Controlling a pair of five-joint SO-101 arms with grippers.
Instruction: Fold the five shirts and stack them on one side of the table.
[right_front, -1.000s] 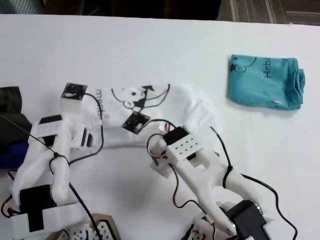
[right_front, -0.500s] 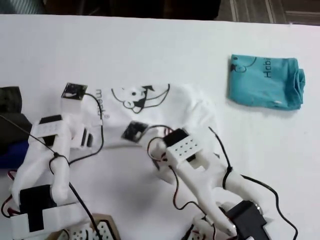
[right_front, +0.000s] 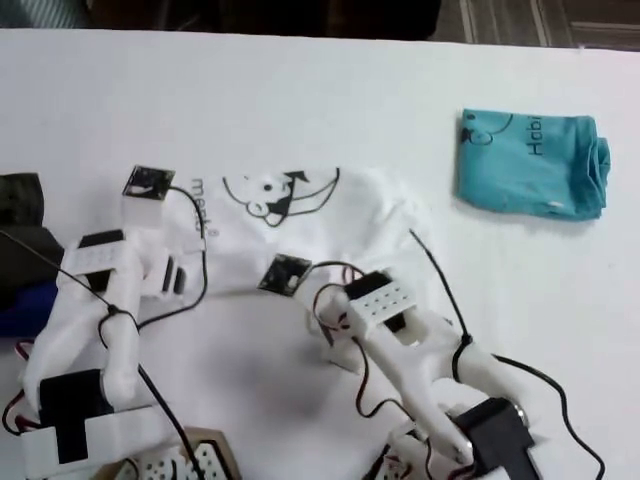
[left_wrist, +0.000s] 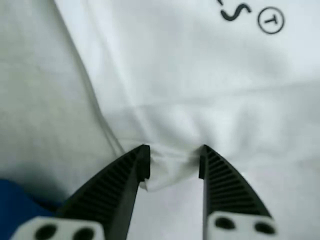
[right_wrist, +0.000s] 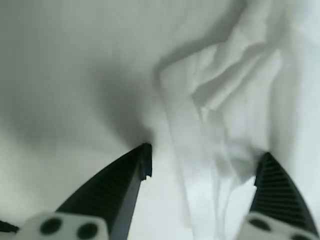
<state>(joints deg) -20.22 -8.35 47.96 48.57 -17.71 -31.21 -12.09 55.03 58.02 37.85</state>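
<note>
White shirt (right_front: 300, 225) w/ a black drawing lies spread on the table (right_front: 300, 90), centre-left, its right side rumpled. Left gripper (left_wrist: 171, 162) pinches a fold at the shirt's near-left edge — fingers closed on the cloth. Right gripper (right_wrist: 205, 167) is spread wide, straddling the rumpled near edge. Folded teal shirt (right_front: 530, 165) sits well apart, far right.

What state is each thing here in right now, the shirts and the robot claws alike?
white shirt: spread out, rumpled at one end.
teal shirt: folded, lying apart from the white one.
left gripper: shut on the white shirt's edge.
right gripper: open, astride rumpled white cloth.
dark cloths: piled at the high view's edge; fold unclear.
</note>
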